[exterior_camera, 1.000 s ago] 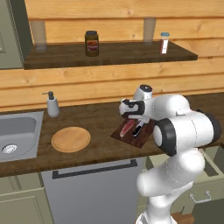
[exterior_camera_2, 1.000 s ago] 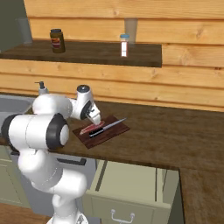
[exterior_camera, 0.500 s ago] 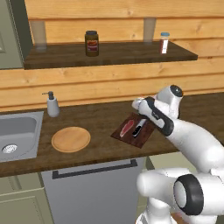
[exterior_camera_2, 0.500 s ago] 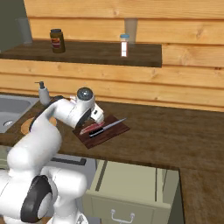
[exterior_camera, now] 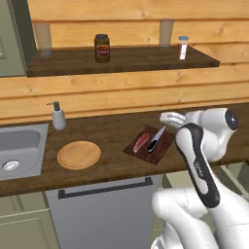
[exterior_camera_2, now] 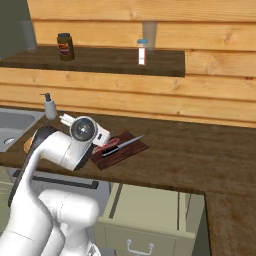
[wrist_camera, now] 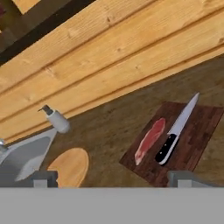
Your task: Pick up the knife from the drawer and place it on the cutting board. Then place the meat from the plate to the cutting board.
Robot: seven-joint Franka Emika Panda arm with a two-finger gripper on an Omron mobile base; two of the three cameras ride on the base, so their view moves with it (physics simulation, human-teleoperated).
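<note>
Already the knife (exterior_camera: 155,140) and meat (exterior_camera: 142,142) lay on the cutting board (exterior_camera: 168,146); jaws apart above it, a careless swing could knock them.

Below the gripper (exterior_camera: 168,117) lies the cutting board (wrist_camera: 199,131) — meat (wrist_camera: 150,139) and knife (wrist_camera: 177,129) take its middle. To the hand's left, open counter (exterior_camera: 114,136) before plate (exterior_camera: 79,154) and soap dispenser (exterior_camera: 59,116).
</note>
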